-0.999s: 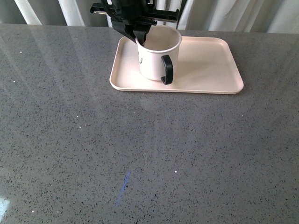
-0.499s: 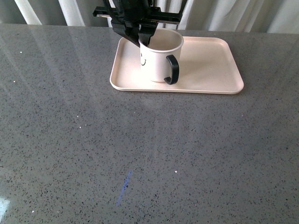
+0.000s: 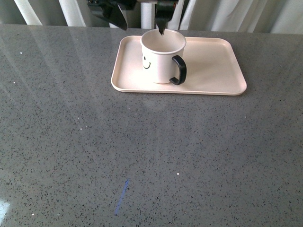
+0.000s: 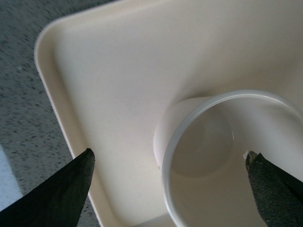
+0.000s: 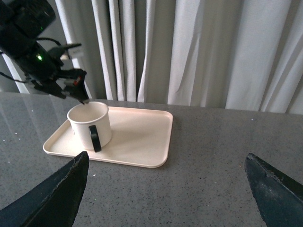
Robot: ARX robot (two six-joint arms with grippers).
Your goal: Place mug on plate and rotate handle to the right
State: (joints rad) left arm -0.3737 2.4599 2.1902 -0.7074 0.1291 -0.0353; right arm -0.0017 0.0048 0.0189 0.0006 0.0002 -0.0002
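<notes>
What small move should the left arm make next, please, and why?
Probably lift the left gripper straight up and clear. Its jaws stand wide open above the mug, gripping nothing. The mug sits upright on the plate, and the handle already points right, so nothing seems left to adjust.

Bright, even light. Pale glare streaks cross the grey desk (image 3: 151, 151); the mug (image 3: 161, 59) casts a faint shadow. Left wrist view blurs at its edges.
</notes>
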